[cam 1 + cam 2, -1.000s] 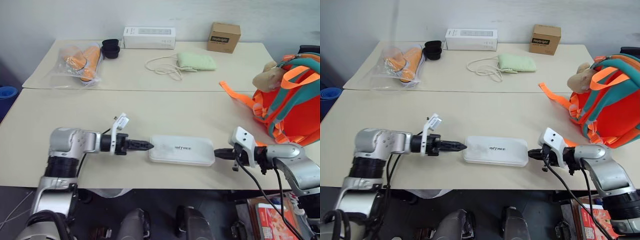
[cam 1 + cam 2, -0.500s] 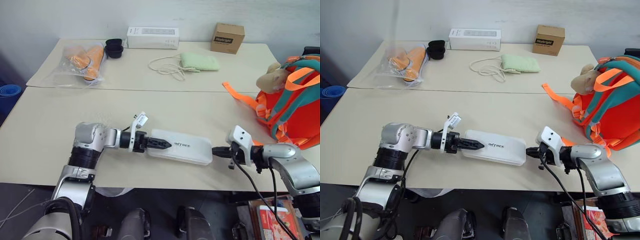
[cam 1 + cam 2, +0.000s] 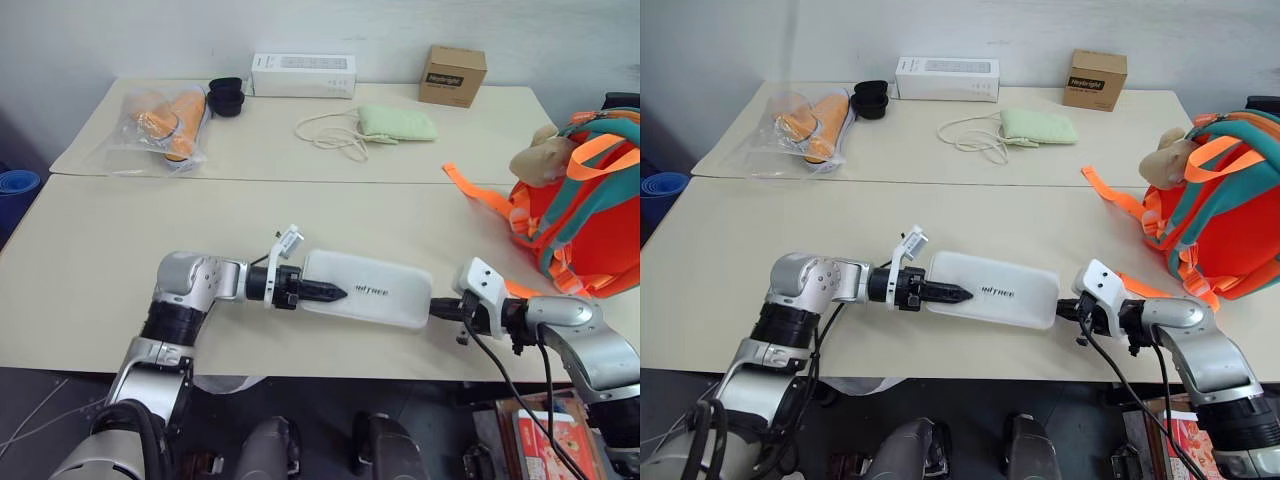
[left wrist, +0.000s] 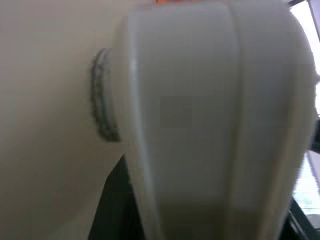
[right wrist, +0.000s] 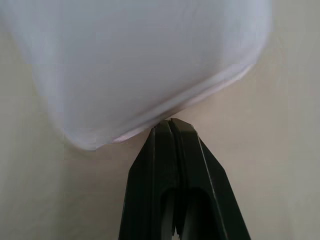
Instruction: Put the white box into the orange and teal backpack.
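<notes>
Left gripper [image 3: 330, 293] clamps the near end of the white box [image 3: 368, 290], which lies mid-surface; right gripper [image 3: 437, 309], clenched, presses its tip to the far end. The orange and teal backpack [image 3: 585, 215] waits well apart, so lifting and loading remain.

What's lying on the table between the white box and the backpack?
Bare tabletop and one loose orange strap trailing from the orange and teal backpack, in both eye views. The right tool presses the white box.

head cameras overlooking table [image 3: 100, 250], wrist cameras close against white box [image 3: 370, 290]
</notes>
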Tool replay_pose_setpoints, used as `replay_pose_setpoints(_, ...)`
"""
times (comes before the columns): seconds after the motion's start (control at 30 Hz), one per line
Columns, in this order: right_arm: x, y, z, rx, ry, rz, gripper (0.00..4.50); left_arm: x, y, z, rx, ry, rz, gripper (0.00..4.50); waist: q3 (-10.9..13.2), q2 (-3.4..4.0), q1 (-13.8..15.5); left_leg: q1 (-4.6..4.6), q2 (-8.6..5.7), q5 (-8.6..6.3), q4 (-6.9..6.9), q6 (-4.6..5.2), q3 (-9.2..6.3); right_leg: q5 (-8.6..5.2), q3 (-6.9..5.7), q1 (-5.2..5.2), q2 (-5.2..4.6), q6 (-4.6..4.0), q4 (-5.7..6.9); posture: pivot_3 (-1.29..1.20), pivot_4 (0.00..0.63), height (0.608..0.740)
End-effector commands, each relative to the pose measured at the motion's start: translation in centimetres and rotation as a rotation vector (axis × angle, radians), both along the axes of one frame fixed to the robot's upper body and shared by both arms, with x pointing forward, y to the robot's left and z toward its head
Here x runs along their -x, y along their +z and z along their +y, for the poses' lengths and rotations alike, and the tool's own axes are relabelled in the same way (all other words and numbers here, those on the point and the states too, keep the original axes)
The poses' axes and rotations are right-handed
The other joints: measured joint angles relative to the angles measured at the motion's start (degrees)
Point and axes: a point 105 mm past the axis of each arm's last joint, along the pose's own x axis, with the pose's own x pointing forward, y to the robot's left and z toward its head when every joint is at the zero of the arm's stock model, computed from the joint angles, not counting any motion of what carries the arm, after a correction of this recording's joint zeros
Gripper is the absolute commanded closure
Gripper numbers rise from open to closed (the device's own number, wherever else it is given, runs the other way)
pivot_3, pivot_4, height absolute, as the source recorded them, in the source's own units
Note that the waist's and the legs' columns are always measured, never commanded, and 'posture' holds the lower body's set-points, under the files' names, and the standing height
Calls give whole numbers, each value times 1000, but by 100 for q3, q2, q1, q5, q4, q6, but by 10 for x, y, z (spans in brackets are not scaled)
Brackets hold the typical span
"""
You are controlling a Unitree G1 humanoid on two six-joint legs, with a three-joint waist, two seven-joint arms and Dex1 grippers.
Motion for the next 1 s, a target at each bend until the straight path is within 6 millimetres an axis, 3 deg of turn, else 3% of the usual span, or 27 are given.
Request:
replay_pose_setpoints(0.03, 8, 8, -3, -11, -16, -26, 4500, -14, 23, 16, 60, 113, -106, 3202, 0, 0, 0, -1, 1, 2, 0, 2, -2, 0, 2, -1, 1, 0, 0, 0, 150, 740)
replay_pose_setpoints(0.13, 13, 13, -8, -33, -55, -23, 4137, -12, 34, 20, 97, 114, -132, 3202, 0, 0, 1, -4, 2, 3, 0, 3, -3, 0, 0, -4, 5, -1, 1, 0, 150, 740)
replay_pose_setpoints(0.23, 42, 27, -23, -133, -136, 12, 3277, -13, 65, 33, 185, 162, -174, 3202, 0, 0, 50, -10, 1, 2, -2, 4, -3, 0, 0, -7, 5, -1, -1, 0, 150, 740)
replay_pose_setpoints(0.3, 63, 40, -45, -182, -251, 1, 2554, -9, 88, 45, 245, 180, -203, 3202, 1, 0, 72, -24, 1, 2, -3, 5, -26, -1, -15, -3, 6, -2, -3, 0, 150, 740)
replay_pose_setpoints(0.37, 75, 54, -69, -217, -379, -33, 1863, -4, 99, 52, 254, 188, -212, 3202, 2, -5, 57, -28, 0, 1, -3, 7, -29, -1, -21, 1, 8, -1, -1, 0, 150, 740)
replay_pose_setpoints(0.47, 81, 83, -107, -277, -565, -118, 778, 10, 108, 56, 262, 128, -181, 3202, 2, -6, 16, -12, -7, -8, -3, 20, -17, 8, -25, 12, 10, 14, -23, 0, 150, 740)
replay_pose_setpoints(0.53, 83, 99, -123, -311, -628, -163, 100, 23, 117, 58, 289, 63, -197, 3202, 2, -6, 11, -4, -10, -25, -3, -2, -10, 10, -21, 13, 8, 18, -19, 0, 150, 740)
replay_pose_setpoints(0.67, 61, 124, -146, -377, -717, -254, 46, 42, 130, 56, 303, -25, -277, 3202, 2, -7, -64, -5, -2, -29, -3, -18, -8, 4, 7, 1, 10, 6, -8, 0, 150, 740)
replay_pose_setpoints(0.83, 21, 130, -150, -460, -747, -290, 46, 43, 139, 54, 298, -21, -356, 3202, 2, -7, -115, -4, 3, -3, -9, -3, -10, -3, 4, 0, 24, -5, -4, 0, 150, 740)
replay_pose_setpoints(1.0, -19, 120, -158, -453, -840, -315, 46, 39, 148, 53, 296, 11, -405, 3202, 2, -6, -119, -5, -1, 3, -8, 1, 1, -2, 10, -4, 42, -4, 2, 0, 150, 740)
